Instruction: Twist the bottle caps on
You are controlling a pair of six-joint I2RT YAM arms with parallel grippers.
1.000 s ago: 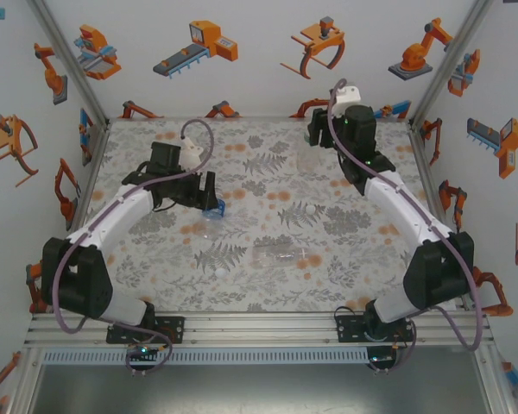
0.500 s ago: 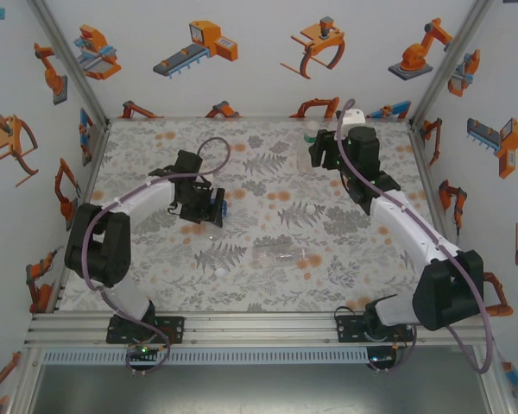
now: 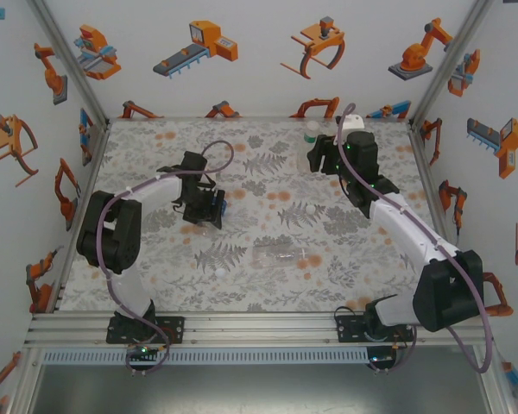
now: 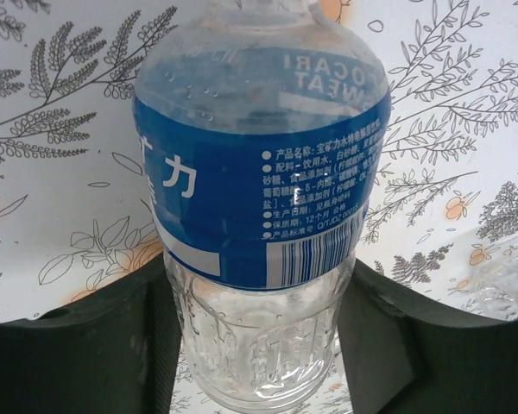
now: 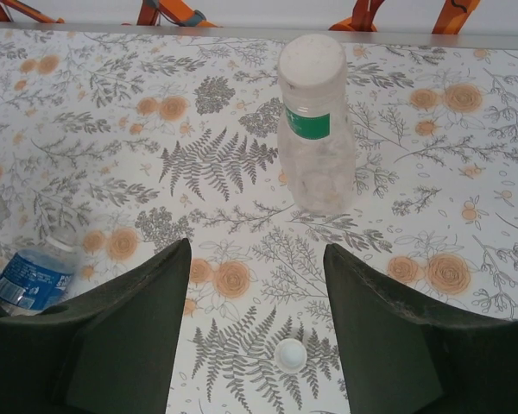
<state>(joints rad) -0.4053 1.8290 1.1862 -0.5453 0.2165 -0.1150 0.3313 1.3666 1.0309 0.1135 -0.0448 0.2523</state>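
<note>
At the left side, the left gripper [image 4: 259, 285] is clenched on the blue-label bottle [image 4: 259, 181]. Its two dark fingers [image 4: 86, 345] press on both sides of the clear lower body, below the blue label. The top of this bottle is cut off in the left wrist view, so I cannot tell if a cap is on it. From above, this bottle is on the left half of the patterned mat [image 3: 268, 185].

Nearer to the arm bases, a small white cap [image 3: 220, 270] lies alone on the mat. A little to the right of it, the clear unlabelled bottle [image 3: 281, 253] lies on its side.

Further right, near the far edge, the green-label bottle [image 5: 315, 147] stands upright with a white lid [image 5: 311, 56] on its top. The right gripper [image 5: 257, 250] is released, its jaws apart with nothing between them, and it points towards this bottle without touching it. On the mat between its fingers lies another loose cap [image 5: 290, 354].
</note>
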